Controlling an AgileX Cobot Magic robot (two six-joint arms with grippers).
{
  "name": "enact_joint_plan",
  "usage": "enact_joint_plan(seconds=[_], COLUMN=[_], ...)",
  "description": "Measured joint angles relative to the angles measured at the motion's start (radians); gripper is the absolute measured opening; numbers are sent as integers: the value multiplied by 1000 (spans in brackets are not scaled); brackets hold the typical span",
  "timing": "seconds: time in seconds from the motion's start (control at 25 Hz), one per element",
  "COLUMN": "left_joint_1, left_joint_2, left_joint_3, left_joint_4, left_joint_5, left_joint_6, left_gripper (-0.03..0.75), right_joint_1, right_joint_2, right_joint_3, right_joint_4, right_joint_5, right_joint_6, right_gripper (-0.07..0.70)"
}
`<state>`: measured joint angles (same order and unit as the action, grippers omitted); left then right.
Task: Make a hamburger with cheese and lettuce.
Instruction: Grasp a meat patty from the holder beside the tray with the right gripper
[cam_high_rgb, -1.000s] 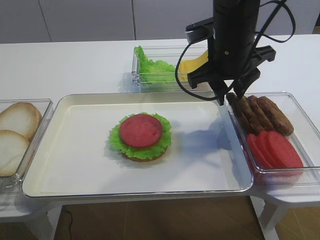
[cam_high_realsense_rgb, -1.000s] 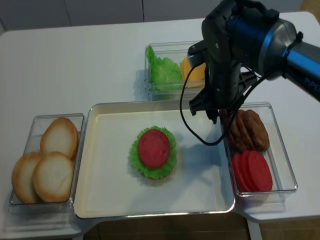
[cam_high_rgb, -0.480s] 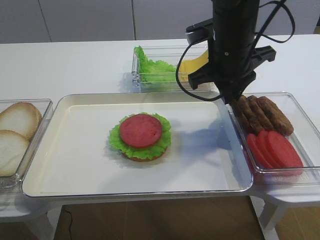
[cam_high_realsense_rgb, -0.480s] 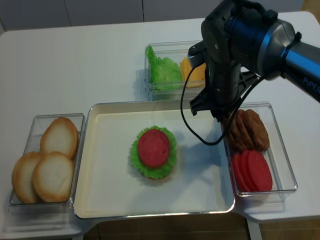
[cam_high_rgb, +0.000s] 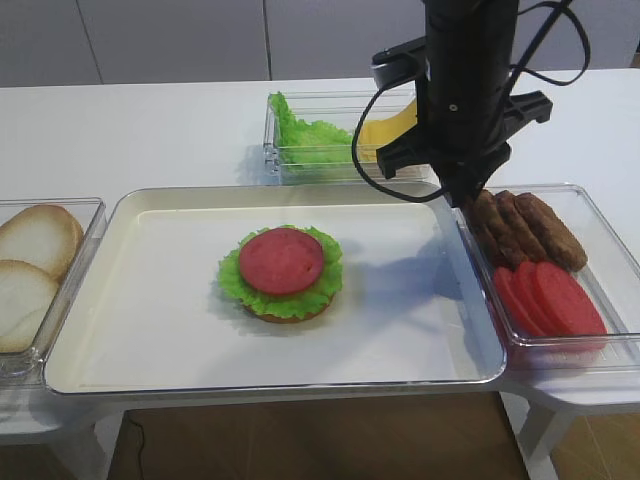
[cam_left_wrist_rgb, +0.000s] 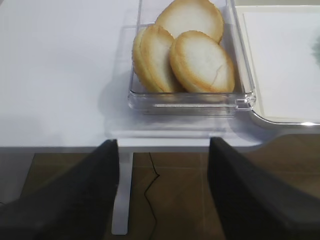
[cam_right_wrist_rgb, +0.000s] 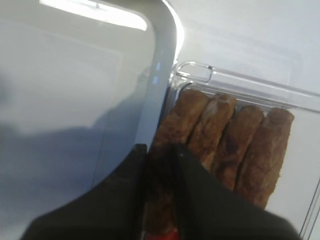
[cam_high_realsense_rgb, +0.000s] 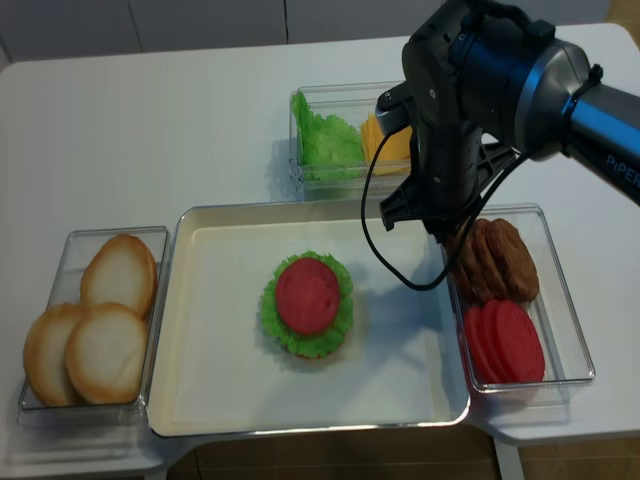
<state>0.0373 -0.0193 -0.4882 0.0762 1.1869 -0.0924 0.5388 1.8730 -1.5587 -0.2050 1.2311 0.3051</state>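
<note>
Only the wrist view shows the right end effector (cam_right_wrist_rgb: 160, 165) clamped on a patty (cam_right_wrist_rgb: 167, 145)

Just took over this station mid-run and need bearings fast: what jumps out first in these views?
The half-built hamburger sits mid-tray: bun base, frilly lettuce, a red round slice on top, no patty or cheese yet. The right gripper is down in the right-hand bin, its dark fingers closing around the leftmost brown patty. Behind the arm, the cheese and spare lettuce share a clear container.
</note>
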Motion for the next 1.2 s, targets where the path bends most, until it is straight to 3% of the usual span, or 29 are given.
enact_joint_plan(seconds=[1.2], left_joint_1=[0], left_joint_2=[0], left_joint_3=[0], left_joint_4=[0], left_joint_5=[0], left_joint_6=[0], left_gripper=[418], right_joint_1=[15], right_joint_2=[-249], right_joint_3=[-35], right_joint_4=[70], right_joint_5=[16], right_joint_6=[18], right_gripper=[127])
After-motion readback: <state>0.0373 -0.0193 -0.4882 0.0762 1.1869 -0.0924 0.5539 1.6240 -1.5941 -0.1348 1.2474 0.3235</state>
